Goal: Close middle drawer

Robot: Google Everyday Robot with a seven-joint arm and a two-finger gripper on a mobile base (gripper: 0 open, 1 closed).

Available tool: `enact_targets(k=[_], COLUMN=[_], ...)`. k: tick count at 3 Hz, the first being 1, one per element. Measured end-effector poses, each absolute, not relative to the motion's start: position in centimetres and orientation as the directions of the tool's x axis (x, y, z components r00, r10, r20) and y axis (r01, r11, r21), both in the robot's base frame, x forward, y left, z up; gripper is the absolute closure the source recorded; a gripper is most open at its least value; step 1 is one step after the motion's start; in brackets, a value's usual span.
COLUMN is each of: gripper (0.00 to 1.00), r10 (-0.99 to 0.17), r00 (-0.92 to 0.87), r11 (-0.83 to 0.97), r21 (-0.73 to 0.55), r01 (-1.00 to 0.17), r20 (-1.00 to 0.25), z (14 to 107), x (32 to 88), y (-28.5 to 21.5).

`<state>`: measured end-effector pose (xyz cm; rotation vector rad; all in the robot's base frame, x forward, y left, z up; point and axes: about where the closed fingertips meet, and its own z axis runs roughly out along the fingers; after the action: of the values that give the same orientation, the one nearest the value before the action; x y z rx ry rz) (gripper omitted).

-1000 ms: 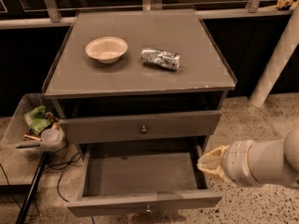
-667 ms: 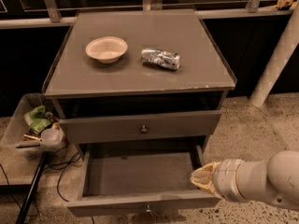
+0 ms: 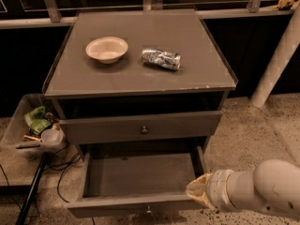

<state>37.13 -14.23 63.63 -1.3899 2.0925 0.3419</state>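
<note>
The middle drawer point(image 3: 140, 175) stands pulled far out of the grey cabinet, and its inside is bare. Its flat front point(image 3: 122, 205) runs along the bottom of the view, with a small round knob point(image 3: 149, 209) at its centre. My gripper point(image 3: 197, 192), on a thick white arm coming in from the lower right, sits at the drawer's front right corner, just above the right end of the front. I cannot tell whether it touches the drawer. The drawer above point(image 3: 140, 128), with its own knob, is nearly shut.
On the cabinet top point(image 3: 197, 74) sit a white bowl point(image 3: 107, 48) and a silver can lying on its side. A clear bin point(image 3: 23, 135) with rubbish stands on the floor at the left, with a black pole point(image 3: 30, 191) and cables below it. A white post point(image 3: 276, 60) stands at the right.
My gripper has moved down and to the left, from beside the drawer's right wall to its front right corner. The drawer has not visibly moved.
</note>
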Motion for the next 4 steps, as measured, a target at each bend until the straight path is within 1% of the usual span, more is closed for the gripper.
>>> enact_targets(k=[1,2,4], gripper=[1.00,1.00,1.00], r10=[-0.760,-0.768,-0.718], r00=[-0.305,-0.319,-0.295], r11=[0.403,0.400,0.420], r21=[-0.048,-0.028,-0.055], r01=[-0.914,-0.916,-0.906], r20=[-0.574,-0.555,-0.630], z=[59.0,55.1,49.9], x=[35.3,34.1,35.6], y=[-14.0,-14.3,-15.5])
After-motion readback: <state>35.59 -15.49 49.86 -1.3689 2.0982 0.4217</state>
